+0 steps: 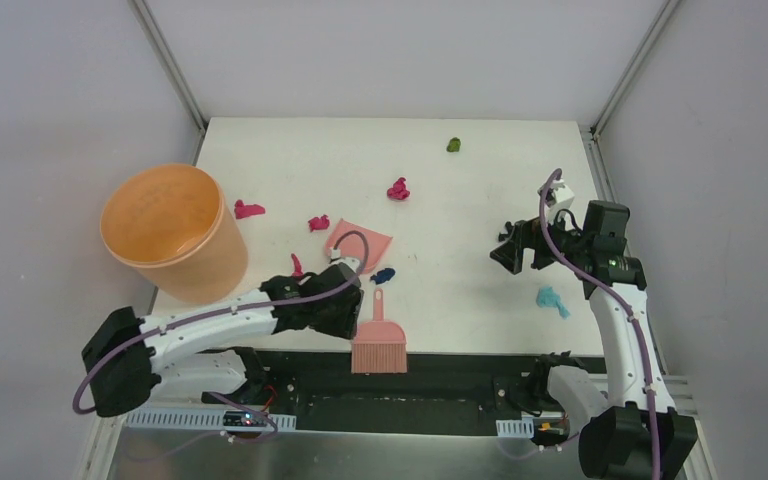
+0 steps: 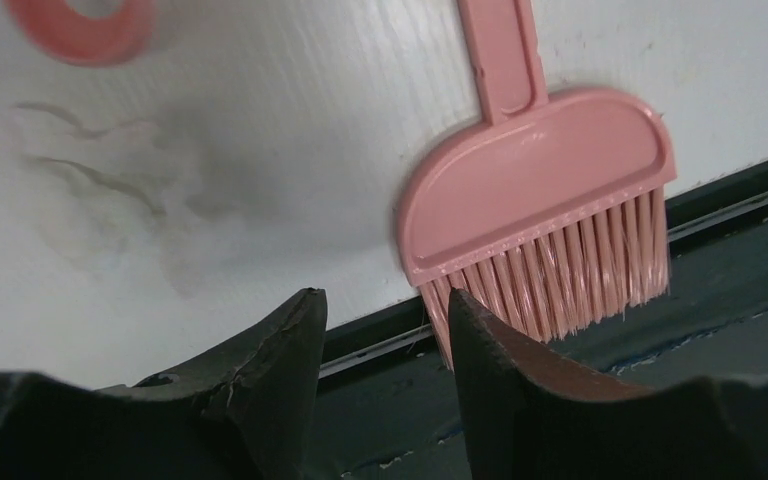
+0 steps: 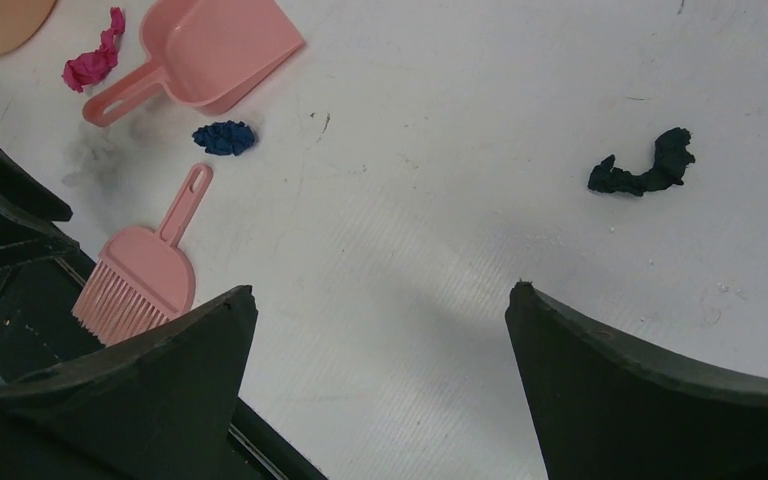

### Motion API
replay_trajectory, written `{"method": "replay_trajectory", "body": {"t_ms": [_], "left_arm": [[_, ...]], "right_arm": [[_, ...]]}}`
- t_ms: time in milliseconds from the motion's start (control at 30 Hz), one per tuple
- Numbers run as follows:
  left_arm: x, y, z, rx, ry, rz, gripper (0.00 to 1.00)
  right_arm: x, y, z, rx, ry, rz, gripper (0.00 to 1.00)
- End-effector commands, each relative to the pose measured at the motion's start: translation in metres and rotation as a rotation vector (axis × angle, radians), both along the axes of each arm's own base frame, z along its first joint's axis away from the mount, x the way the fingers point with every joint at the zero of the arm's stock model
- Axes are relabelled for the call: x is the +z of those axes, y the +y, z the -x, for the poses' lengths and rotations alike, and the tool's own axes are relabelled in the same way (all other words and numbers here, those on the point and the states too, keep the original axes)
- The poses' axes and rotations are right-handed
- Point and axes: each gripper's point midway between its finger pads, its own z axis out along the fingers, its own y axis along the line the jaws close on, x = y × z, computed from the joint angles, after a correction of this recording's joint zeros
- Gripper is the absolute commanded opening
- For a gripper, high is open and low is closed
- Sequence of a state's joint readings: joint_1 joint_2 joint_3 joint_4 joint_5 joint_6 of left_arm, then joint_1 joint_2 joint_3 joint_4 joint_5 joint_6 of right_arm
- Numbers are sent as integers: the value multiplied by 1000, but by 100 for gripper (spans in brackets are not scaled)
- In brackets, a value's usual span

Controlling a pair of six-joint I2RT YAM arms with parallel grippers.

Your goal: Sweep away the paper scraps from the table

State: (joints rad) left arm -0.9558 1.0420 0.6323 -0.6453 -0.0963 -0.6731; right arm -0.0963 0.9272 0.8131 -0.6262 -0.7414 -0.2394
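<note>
While the top view lets me log the paper scraps [image 1: 398, 189] across the table [image 1: 480, 180] (4 magenta from bucket to centre, 1 blue by the brush [image 1: 378, 345] handle, 1 olive far back, 1 teal near the right side), only the right wrist view fully shows the 1 dark scrap [image 3: 645, 170] ahead of the right gripper [image 3: 380, 295], jaws wide and empty. Left gripper [image 2: 385, 300]: jaws partly apart, holding nothing, over the black front edge, which the brush bristles overhang. Surround: grey walls [image 1: 50, 120], orange bucket [image 1: 173, 232] at the left edge, bare tabletop between dustpan [image 1: 360, 245] and right gripper.
</note>
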Motion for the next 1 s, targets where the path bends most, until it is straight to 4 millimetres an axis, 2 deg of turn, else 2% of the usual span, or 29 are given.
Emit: {"method": "replay_trajectory", "body": {"t_ms": [0,267,500,700,800,967], "left_arm": [[2,-24,6,-34,-13,-44,49],[1,-36,36,-65,-3,-104,47],[-14,-35,38,-48,11,-145,40],[-26,-33,33,-54,-10,-191,39],[-33,-35,34,-59,4,-202,34],[-36,-33,34,-55,-2,-202,30]], "right_arm": [[2,2,-1,48,-48,23,100],[3,3,0,56,-49,19,100],[3,2,-2,47,-43,14,100],[2,3,-1,53,-41,11,100],[2,3,-1,55,-40,14,100],[1,2,0,53,-48,25,100]]}}
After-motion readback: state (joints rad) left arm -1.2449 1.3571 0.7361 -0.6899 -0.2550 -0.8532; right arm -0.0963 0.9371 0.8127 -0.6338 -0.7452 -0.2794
